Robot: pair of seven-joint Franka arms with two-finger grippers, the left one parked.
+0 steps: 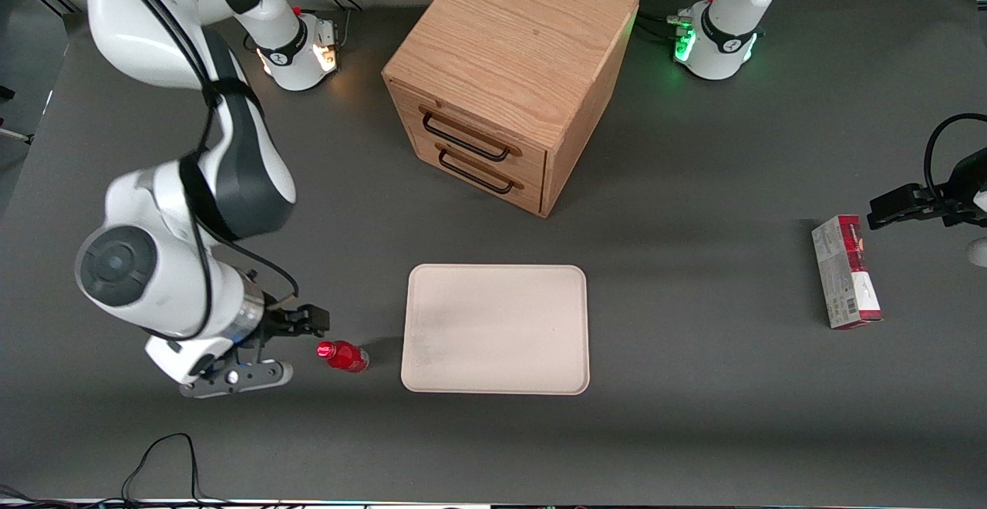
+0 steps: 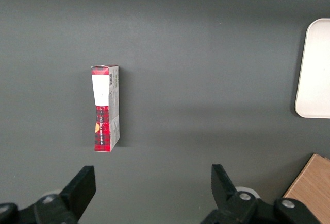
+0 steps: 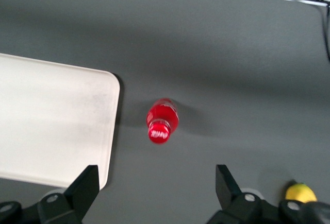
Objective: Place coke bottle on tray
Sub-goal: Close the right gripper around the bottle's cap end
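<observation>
Closest to the front camera sits my gripper [image 1: 297,343], hanging high beside the coke bottle [image 1: 344,356] with nothing between its fingers. That small glossy red bottle stands on the matte grey table [image 1: 694,432], just beside the tray [image 1: 495,329] but clear of its rim, so my guess is I'm lining up for a grasp before a short carry across. Cream-white, flat, round-cornered, low-lipped: the tray looks bare and easy to land on. Farther from the camera stands the wooden drawer box [image 1: 513,77], oak-grained with two dark wire handles. Toward the parked arm's end lies a red-and-grey carton [image 1: 846,271].

Over to the left wrist view: the carton [image 2: 105,108] lies flat on the grey surface, a slim cardboard slab, with two rounded corners of the tray [image 2: 314,69] showing.

Now my own wrist view: both black fingers [image 3: 85,185] are spread wide, holding nothing, and the bottle [image 3: 162,120] stands between their lines, its ribbed red cap facing me. The tray's [image 3: 51,126] smooth, faintly smudged edge lies near the bottle. A yellow lemon [image 3: 300,193] peeks in beside my finger mount.
</observation>
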